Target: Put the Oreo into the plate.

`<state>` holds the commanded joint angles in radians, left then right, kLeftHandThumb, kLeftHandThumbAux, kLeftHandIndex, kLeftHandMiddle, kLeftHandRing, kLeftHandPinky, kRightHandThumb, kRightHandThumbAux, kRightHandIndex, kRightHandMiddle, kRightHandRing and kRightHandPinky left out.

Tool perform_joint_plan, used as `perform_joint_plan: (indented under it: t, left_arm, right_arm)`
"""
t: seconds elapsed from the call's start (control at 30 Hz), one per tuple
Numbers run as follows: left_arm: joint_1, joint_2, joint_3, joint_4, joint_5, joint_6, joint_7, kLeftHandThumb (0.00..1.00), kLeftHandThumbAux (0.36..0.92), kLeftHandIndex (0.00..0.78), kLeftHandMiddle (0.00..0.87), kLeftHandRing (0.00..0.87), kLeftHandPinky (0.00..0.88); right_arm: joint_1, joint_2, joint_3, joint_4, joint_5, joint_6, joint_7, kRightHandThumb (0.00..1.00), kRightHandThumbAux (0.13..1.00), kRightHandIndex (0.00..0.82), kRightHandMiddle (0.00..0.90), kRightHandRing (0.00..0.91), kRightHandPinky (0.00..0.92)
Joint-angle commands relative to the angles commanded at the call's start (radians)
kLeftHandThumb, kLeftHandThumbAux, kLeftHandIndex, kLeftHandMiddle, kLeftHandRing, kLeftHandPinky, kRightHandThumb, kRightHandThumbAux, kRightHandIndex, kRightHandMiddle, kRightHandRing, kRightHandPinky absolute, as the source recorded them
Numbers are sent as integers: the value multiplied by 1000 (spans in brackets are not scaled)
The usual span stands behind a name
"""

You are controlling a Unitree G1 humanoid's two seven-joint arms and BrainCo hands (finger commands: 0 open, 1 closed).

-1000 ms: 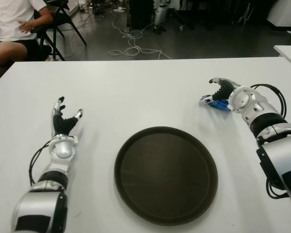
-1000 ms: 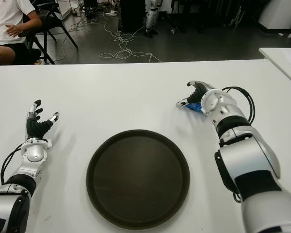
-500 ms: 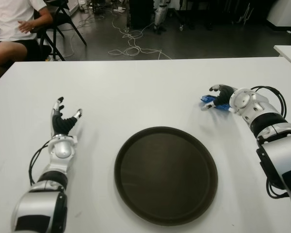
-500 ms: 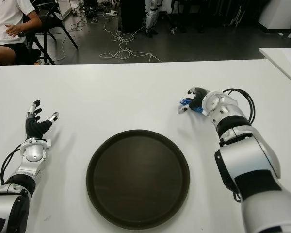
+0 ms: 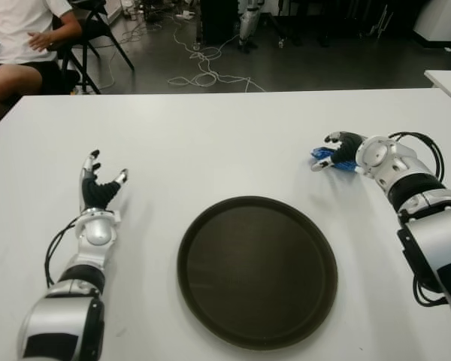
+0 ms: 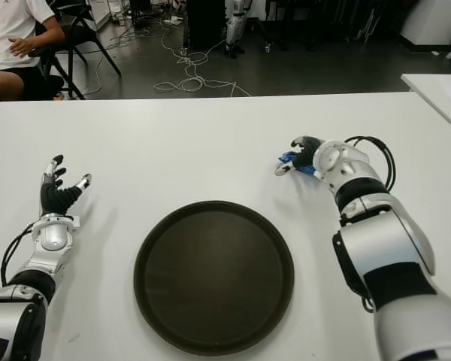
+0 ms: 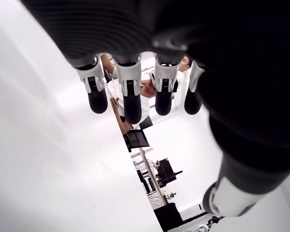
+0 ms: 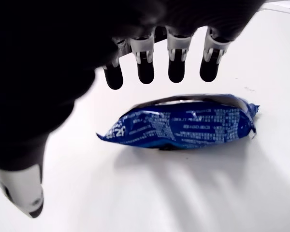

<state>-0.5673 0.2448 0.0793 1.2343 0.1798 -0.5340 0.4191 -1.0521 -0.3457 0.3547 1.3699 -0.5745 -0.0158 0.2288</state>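
Note:
The Oreo (image 8: 183, 123) is a blue foil packet lying flat on the white table (image 5: 210, 143), also seen at the right side as the Oreo (image 5: 321, 156). My right hand (image 5: 334, 150) arches over it from the right. In the right wrist view its fingertips (image 8: 145, 70) hang just above the packet and the thumb stands apart, so nothing is gripped. The dark round plate (image 5: 257, 271) sits in the middle near me with nothing in it, left of and nearer than the packet. My left hand (image 5: 98, 184) shows left of the plate, fingers (image 7: 130, 96) spread, holding nothing.
A person (image 5: 22, 37) sits on a chair beyond the table's far left corner. Cables (image 5: 203, 68) lie on the floor behind the table. Another white table's corner (image 5: 447, 79) shows at the far right.
Over the last second my right hand came down and curled its fingers over the Oreo packet, then held almost still. The left hand and plate stayed put.

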Motion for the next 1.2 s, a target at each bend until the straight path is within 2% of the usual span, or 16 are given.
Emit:
perform_joint_plan:
  t: [0.8,0.97,1.2]
  left_arm:
    - [-1,-2,9,4,-10,-1,-7,0,771,68,112,95,70]
    - [-1,-1,9,4,-9,3,-3,0,752,65,103,90,66]
    - [-1,-2,12,1,-11,3,-5,0,763,65,104,90,70]
  right_arm:
    - [32,2,15,1,-7,-10,-68,0,622,22,12,0,0]
    - [52,10,-2,-2,12,-20,-86,0,603,21,10,0,0]
    - [62,20,-20,-10,30,-13,-115,0,558,7,2,0,0]
